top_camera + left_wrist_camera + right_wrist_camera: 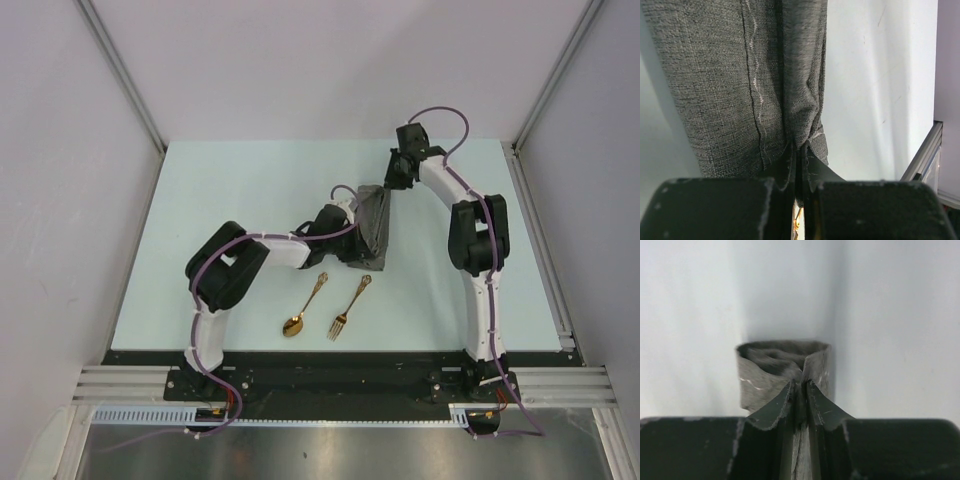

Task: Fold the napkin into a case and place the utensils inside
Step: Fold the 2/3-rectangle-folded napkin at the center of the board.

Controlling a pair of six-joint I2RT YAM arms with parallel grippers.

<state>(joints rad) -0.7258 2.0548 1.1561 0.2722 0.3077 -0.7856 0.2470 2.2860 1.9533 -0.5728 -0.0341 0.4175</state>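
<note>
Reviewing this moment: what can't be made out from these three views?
Top view: napkin fold layers, partly hidden by the left gripper; fork and spoon ornament too small.
Left wrist: napkin's far end cut off by the top edge.
Right wrist: only one bunched napkin end shows; the rest lies behind it.

On my left wrist feed the napkin (725, 80) runs off the top edge, and the left claw (799, 150) covers its lower end. A gold glint (798, 224) shows in the slit between the fingers (817, 172), too thin a sliver for me to name. The right wrist feed gives blurred cloth, its bottom behind the right claw (800, 386). From above, both claws' tips are lost against the fabric.
</note>
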